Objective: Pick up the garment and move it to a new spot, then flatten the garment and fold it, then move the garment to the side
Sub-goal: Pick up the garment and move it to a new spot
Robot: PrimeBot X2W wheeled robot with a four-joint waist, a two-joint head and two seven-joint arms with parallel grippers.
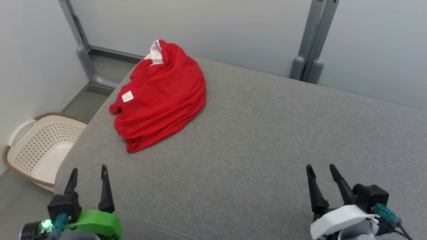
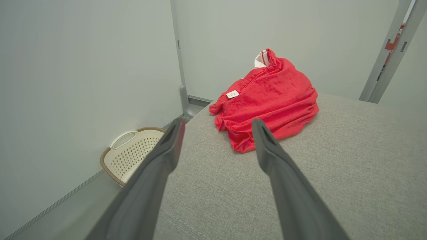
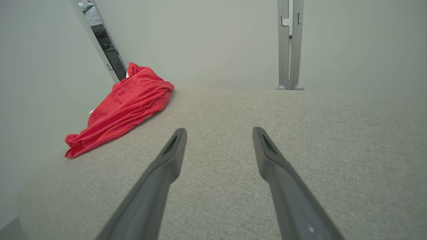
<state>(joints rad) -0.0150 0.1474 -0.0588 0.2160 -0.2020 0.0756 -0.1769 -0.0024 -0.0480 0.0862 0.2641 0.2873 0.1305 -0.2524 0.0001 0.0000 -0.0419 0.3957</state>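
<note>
Red garment [image 1: 160, 96] bunched at tabletop's [image 1: 267, 133] far-left corner, against the left edge. Left pincer [image 1: 89, 168] spread over near-left corner; right pincer [image 1: 320, 166] spread by near edge. Broad bare room between. Basket [image 1: 40, 140] on floor beyond left edge.

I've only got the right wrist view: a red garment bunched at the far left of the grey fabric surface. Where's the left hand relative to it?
Observer: The left hand is open at the near left corner of the grey fabric surface. It is apart from the red garment, which lies straight ahead of its fingers.
Operator: Anything past that left edge?
Observer: A perforated white laundry basket stands on the floor beside it.
</note>
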